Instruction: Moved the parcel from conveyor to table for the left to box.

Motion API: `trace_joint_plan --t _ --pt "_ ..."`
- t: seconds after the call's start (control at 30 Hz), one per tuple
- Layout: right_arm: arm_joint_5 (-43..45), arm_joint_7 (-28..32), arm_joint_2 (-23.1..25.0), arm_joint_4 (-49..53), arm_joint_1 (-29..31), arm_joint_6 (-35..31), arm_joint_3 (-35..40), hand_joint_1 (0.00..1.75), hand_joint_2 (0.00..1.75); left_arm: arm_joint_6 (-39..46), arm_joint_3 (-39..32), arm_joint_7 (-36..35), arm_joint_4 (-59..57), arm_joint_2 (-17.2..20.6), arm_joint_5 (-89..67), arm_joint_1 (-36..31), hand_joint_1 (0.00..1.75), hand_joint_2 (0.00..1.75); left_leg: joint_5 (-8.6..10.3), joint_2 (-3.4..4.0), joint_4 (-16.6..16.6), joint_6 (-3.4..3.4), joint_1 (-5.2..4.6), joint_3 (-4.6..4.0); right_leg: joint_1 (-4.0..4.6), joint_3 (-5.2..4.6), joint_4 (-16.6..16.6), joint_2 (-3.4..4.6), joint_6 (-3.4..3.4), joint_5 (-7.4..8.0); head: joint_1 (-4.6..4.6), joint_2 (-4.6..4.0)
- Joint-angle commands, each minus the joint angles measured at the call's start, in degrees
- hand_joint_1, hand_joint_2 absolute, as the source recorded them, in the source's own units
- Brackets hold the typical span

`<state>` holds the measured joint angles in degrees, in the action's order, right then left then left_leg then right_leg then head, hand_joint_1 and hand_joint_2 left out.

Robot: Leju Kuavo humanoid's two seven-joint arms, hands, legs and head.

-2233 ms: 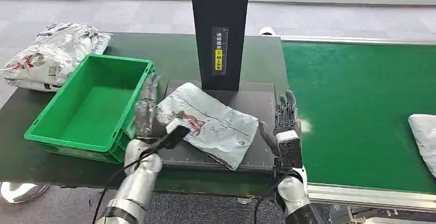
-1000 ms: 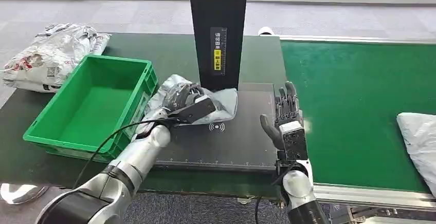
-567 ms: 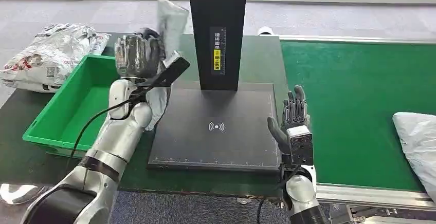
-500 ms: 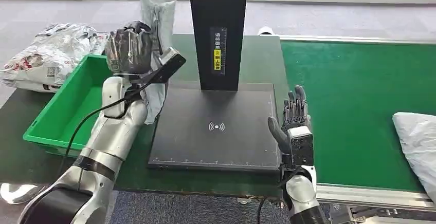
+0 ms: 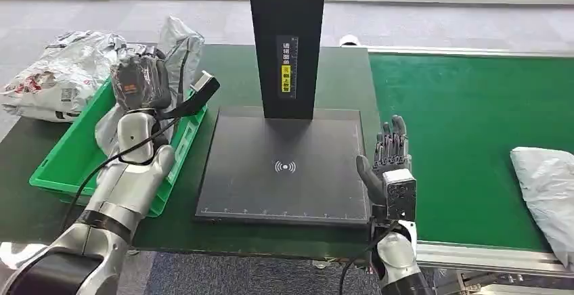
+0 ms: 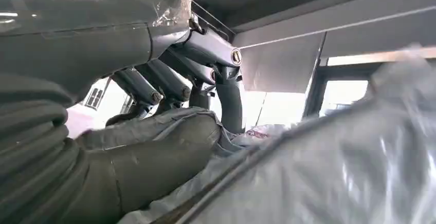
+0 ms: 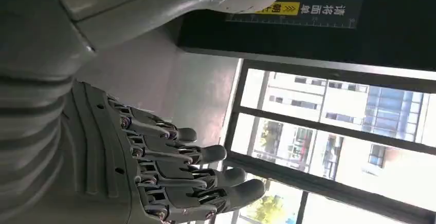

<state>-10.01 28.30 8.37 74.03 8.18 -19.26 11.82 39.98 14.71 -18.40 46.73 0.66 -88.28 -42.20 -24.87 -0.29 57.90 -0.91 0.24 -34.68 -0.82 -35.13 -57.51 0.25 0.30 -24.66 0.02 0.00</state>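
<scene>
- Left hand [image 5: 139,82]: raised above the bin [image 5: 61,173], fingers clenched round the grey parcel [image 5: 177,48]. In the left wrist view the thumb [image 6: 154,162] presses on the wrinkled plastic of the parcel [image 6: 319,172] and the darker fingers [image 6: 205,54] wrap over it.
- Parcel: held off the counter [image 5: 230,72], hanging over the bin's right side; its upper end stands above the hand and a lower part shows below the wrist, inside the bin's outline. Whether it touches the bin cannot be told.
- Right hand [image 5: 389,160]: released, holding nothing, fingers straight and slightly apart, upright at the right edge of the pad [image 5: 284,166]. The right wrist view shows the same spread fingers [image 7: 205,154].
- Pad: black, flat, with a white wireless mark at its middle; a black post [image 5: 288,38] with a yellow label stands at its far edge.
- Bin: green, open-topped, just left of the pad.
- Bags [image 5: 57,72]: a heap of printed white ones at the counter's far left corner, beyond the bin.
- Conveyor [image 5: 467,139]: green belt to the right of the counter; a second pale parcel [image 5: 548,193] lies near its right end.
</scene>
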Motion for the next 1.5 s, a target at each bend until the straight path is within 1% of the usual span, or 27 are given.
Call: trace_joint_plan --t 0.03,0.13,0.47,0.5,0.53,0.57,0.67,0.7,0.77,0.8,0.83,0.87,0.93,0.97,1.0,1.03,1.07,1.1,1.13,1.17,1.2,1.23,1.27,1.33,1.37,1.43,1.5 --pt "0.2 -0.1 -0.5 -2.6 1.2 0.3 -1.5 0.00 1.75 0.0 2.0 0.0 -7.1 1.1 0.0 -4.0 1.75 1.75 -0.03 -0.04 0.0 0.00 0.05 0.07 0.06 0.10 0.0 -0.08 -0.04 -0.04 0.00 0.00" --pt "0.2 -0.1 -0.5 -2.6 1.2 0.3 -1.5 0.00 1.75 0.0 2.0 0.0 -7.1 1.1 0.0 -4.0 1.75 1.75 -0.05 -0.02 -0.1 -0.01 0.07 0.15 0.09 0.19 0.1 -0.07 -0.05 -0.04 0.00 0.00" --pt "0.2 -0.1 -0.5 -2.6 1.2 0.3 -1.5 0.00 1.75 0.0 2.0 0.0 -7.1 1.1 0.0 -4.0 1.75 1.75 -0.03 -0.02 0.0 0.00 0.06 0.05 0.08 0.08 0.0 -0.07 -0.02 -0.02 0.00 0.00" --pt "0.2 -0.1 -0.5 -2.5 1.3 0.4 -1.4 0.00 1.75 -1.8 6.5 -5.7 -9.6 2.8 -1.7 -5.5 1.75 1.75 -0.03 -0.02 0.0 0.00 0.04 0.03 0.05 0.05 0.0 -0.06 -0.02 -0.02 0.00 0.00" --pt "0.3 -0.2 -0.4 -2.4 1.3 0.6 -1.5 0.00 1.75 -4.3 3.6 -4.4 -12.7 1.8 -0.2 -6.1 1.75 1.75 -0.04 -0.02 0.0 0.01 0.08 0.09 0.09 0.14 0.1 -0.07 -0.03 -0.02 0.00 0.00" --pt "0.2 -0.4 -0.3 -2.2 1.3 0.6 -1.6 0.00 1.75 -4.7 1.9 -2.1 -14.8 1.9 1.0 -6.9 1.75 1.75 -0.03 -0.01 0.0 -0.01 0.04 0.05 0.05 0.07 0.0 -0.05 -0.03 -0.02 0.00 0.00" --pt "0.2 -0.5 -0.3 -2.0 1.2 0.6 -1.6 0.00 1.75 -3.9 1.4 -1.3 -15.9 1.9 1.2 -7.2 1.75 1.75 -0.03 0.00 0.0 -0.01 0.04 0.08 0.05 0.09 0.0 -0.03 -0.03 -0.02 0.00 0.00" --pt "0.1 -0.6 -0.2 -1.8 1.2 0.7 -1.7 0.00 1.75 -6.2 1.5 -3.5 -18.7 1.9 -1.6 -8.3 1.75 1.75 -0.04 0.02 -0.1 0.00 0.07 0.15 0.09 0.18 0.1 -0.03 -0.04 -0.01 0.00 0.00" --pt "-0.2 -1.1 0.0 -1.3 1.1 1.3 -2.2 0.00 1.75 -13.2 -0.7 -1.6 -24.2 1.8 -1.7 -9.9 1.75 1.75 -0.05 0.03 0.0 -0.01 0.06 0.04 0.08 0.05 0.0 -0.01 -0.03 -0.02 0.00 0.00" --pt "-0.3 -1.2 0.0 -1.1 1.2 1.5 -2.5 0.00 1.75 -15.6 -1.2 -1.7 -25.9 1.9 -1.0 -10.3 1.75 1.75 -0.05 0.03 0.0 -0.01 0.08 0.13 0.10 0.14 0.1 -0.02 -0.04 -0.03 0.00 0.00" --pt "-0.5 -1.5 -0.1 -0.8 1.3 2.0 -2.7 0.00 1.75 -19.6 -3.8 2.6 -28.0 1.4 1.9 -10.9 1.75 1.75 -0.04 0.00 0.0 -0.01 0.05 0.12 0.07 0.11 0.0 -0.04 -0.04 -0.03 0.00 0.00" --pt "-0.5 -1.6 -0.3 -0.6 1.4 2.3 -2.9 0.00 1.75 -21.0 -4.4 3.9 -28.5 1.4 2.6 -10.9 1.75 1.75 -0.03 0.00 0.0 -0.01 0.04 0.07 0.05 0.08 0.0 -0.04 -0.03 -0.03 0.00 0.00" --pt "-1.1 -2.5 -0.5 0.1 1.4 4.0 -3.2 0.00 1.75 -29.4 -10.8 6.9 -30.7 0.8 9.2 -10.9 1.75 1.75 -0.04 0.08 0.0 -0.01 0.06 0.10 0.08 0.10 0.0 0.04 -0.03 0.00 0.00 0.00" --pt "-1.4 -2.7 -0.4 0.2 1.4 4.7 -3.4 0.00 1.75 -30.0 -10.7 6.7 -30.7 1.2 8.8 -10.4 1.75 1.75 -0.05 0.06 0.0 0.00 0.05 0.13 0.07 0.13 0.0 0.01 -0.04 -0.02 0.00 0.00" --pt "-2.0 -4.0 -0.5 -0.1 1.5 5.3 -3.2 0.00 1.75 -31.5 -13.7 4.8 -31.5 1.2 11.3 -10.3 0.00 1.75 -0.05 0.04 0.0 0.01 0.05 0.08 0.07 0.08 0.0 0.00 -0.03 -0.02 0.00 0.00" --pt "-2.4 -4.9 -0.4 -0.1 1.4 5.7 -3.2 0.00 1.75 -31.1 -15.0 4.1 -31.4 1.7 12.0 -9.9 0.00 1.75 -0.06 0.13 -0.1 0.01 0.05 0.16 0.07 0.13 0.1 0.08 -0.04 -0.01 0.00 0.00" --pt "-2.0 -7.1 -0.5 -0.6 1.4 7.6 -3.0 0.00 1.75 -28.1 -17.8 3.2 -31.2 2.1 14.1 -9.4 0.00 1.75 -0.07 0.17 0.0 0.00 0.04 0.15 0.06 0.11 0.1 0.12 -0.03 -0.01 0.00 0.00" --pt "-2.0 -8.4 -0.4 -0.9 1.2 8.5 -3.1 0.00 0.00 -26.4 -20.8 4.1 -31.3 2.1 16.5 -9.3 0.00 1.75 -0.05 0.08 0.0 0.00 0.03 0.08 0.04 0.06 0.0 0.05 -0.02 -0.02 0.00 0.00" --pt "-4.1 -12.5 -1.2 -2.6 1.6 9.8 -1.9 0.00 1.75 -18.3 -29.9 8.5 -27.5 1.1 25.5 -8.3 0.00 0.00 -0.07 0.16 -0.1 0.00 0.05 0.21 0.07 0.17 0.1 0.11 -0.04 -0.01 0.00 0.00" --pt "-4.3 -12.4 -0.8 -5.4 3.2 9.9 -1.8 0.00 1.75 -12.9 -33.9 11.8 -29.6 4.2 29.6 -9.0 0.00 0.00 -0.07 0.19 0.0 0.00 0.07 0.14 0.08 0.10 0.1 0.14 -0.03 0.00 0.00 0.00" --pt "-4.3 -11.6 -0.6 -6.9 4.0 9.5 -1.7 0.00 1.75 -12.9 -33.6 12.3 -29.2 5.4 28.9 -8.9 0.00 0.00 -0.08 0.21 -0.1 0.00 0.06 0.20 0.08 0.15 0.1 0.15 -0.04 -0.01 0.00 0.00" --pt "-4.3 -11.4 -0.6 -7.4 4.3 9.4 -1.6 0.00 1.75 -13.1 -33.5 12.4 -29.1 5.8 28.5 -8.8 0.00 0.00 -0.11 0.44 0.0 -0.03 0.08 0.21 0.10 0.08 0.1 0.39 -0.05 0.04 0.00 0.00" --pt "-4.3 -11.4 -0.5 -7.8 4.6 9.4 -1.6 0.00 1.75 -13.2 -33.1 12.3 -28.9 6.0 28.0 -8.8 0.00 0.00 -0.07 0.35 -0.1 -0.03 0.03 0.14 0.03 0.04 0.0 0.31 -0.05 0.04 0.00 0.00" --pt "-4.1 -11.3 -0.5 -8.0 4.8 9.5 -1.3 0.00 1.75 -9.7 -33.6 13.8 -27.8 5.0 27.5 -8.7 0.00 0.00 -0.09 0.42 -0.1 -0.03 0.14 0.24 0.16 0.17 0.1 0.35 -0.07 0.07 0.00 0.00" --pt "-4.1 -11.3 -0.3 -7.9 4.7 9.1 -1.4 0.00 1.75 -6.0 -33.6 15.4 -26.7 4.4 27.3 -8.6 0.00 0.00 -0.07 0.35 -0.1 -0.05 0.11 0.14 0.20 0.07 0.1 0.29 -0.07 0.04 0.00 0.00" --pt "-4.1 -11.4 -0.3 -7.8 4.6 9.1 -1.3 0.00 1.75 -6.0 -33.4 15.2 -26.8 4.1 27.1 -9.0 0.00 0.00 -0.03 0.19 -0.1 -0.04 0.09 0.15 0.15 0.06 0.1 0.11 -0.08 0.00 -0.02 0.00" --pt "-4.1 -11.4 -0.4 -7.8 4.6 9.1 -1.3 0.00 1.75 -5.9 -33.4 15.1 -26.8 4.0 27.1 -9.1 0.00 0.00 0.03 -0.07 0.0 -0.07 0.12 -0.05 0.26 -0.01 0.0 -0.10 -0.10 -0.04 0.00 0.00"
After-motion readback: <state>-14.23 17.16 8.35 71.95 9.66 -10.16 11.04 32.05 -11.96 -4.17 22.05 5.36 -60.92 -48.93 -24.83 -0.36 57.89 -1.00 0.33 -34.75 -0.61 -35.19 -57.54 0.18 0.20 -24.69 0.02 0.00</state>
